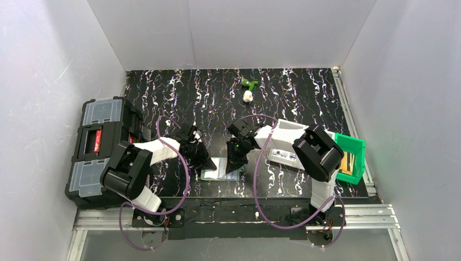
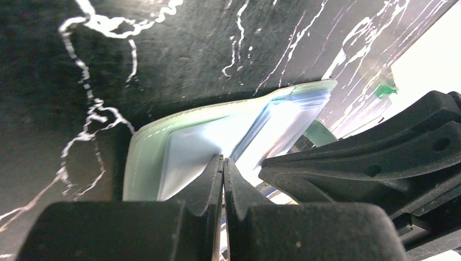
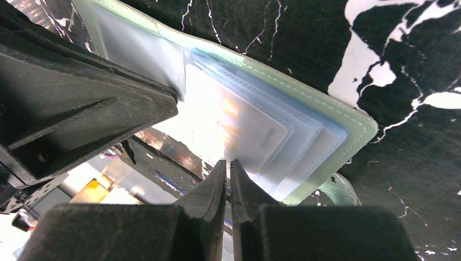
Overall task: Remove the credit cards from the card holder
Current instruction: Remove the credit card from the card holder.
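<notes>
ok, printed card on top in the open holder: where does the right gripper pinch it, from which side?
Probably the card by its edge nearest the right gripper: it lies flat on fanned sleeves in the card holder, so only an edge offers a pinch. Come in low from that side; the left gripper sits shut by the fold, blocking the other.

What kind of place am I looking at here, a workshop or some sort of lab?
Probably a robot test booth in a lab: plain white walls box in a black marbled table, and two arms are bolted to a metal frame at its near edge.
</notes>
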Motion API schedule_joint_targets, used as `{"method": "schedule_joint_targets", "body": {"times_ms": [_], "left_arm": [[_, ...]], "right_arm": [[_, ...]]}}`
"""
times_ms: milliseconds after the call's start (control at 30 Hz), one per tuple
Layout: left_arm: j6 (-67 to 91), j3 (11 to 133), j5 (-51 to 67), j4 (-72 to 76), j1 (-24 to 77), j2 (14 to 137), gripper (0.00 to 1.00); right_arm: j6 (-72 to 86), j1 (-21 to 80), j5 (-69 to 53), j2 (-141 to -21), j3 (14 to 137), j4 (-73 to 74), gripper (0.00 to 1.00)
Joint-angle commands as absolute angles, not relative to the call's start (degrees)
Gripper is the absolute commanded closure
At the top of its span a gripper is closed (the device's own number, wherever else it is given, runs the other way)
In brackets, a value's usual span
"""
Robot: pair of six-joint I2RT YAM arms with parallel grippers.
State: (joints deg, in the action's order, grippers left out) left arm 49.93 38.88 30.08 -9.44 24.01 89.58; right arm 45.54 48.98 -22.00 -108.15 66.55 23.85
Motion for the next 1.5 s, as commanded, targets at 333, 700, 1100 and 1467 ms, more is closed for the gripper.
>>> {"method": "schedule_joint_targets", "body": {"times_ms": [333,700,1100,1467], "left_arm": [[46.62,38.92,30.87,-10.74,22.87,87.07,1.00],[46.79,38.88,32.22,-9.43,22.89,88.18,1.00],[48.25,37.19,34.77,-4.77,22.89,89.56,0.88],[49.98,35.89,36.70,-0.54,22.92,91.20,0.85]], "right_arm": [[43.87,48.37,-11.11,-105.04,64.48,29.75,0.74],[43.78,48.35,-11.45,-107.66,65.54,29.63,0.73],[43.48,48.47,-12.46,-112.30,68.74,30.64,0.87],[43.30,48.60,-12.97,-114.15,69.61,31.11,0.90]]}}
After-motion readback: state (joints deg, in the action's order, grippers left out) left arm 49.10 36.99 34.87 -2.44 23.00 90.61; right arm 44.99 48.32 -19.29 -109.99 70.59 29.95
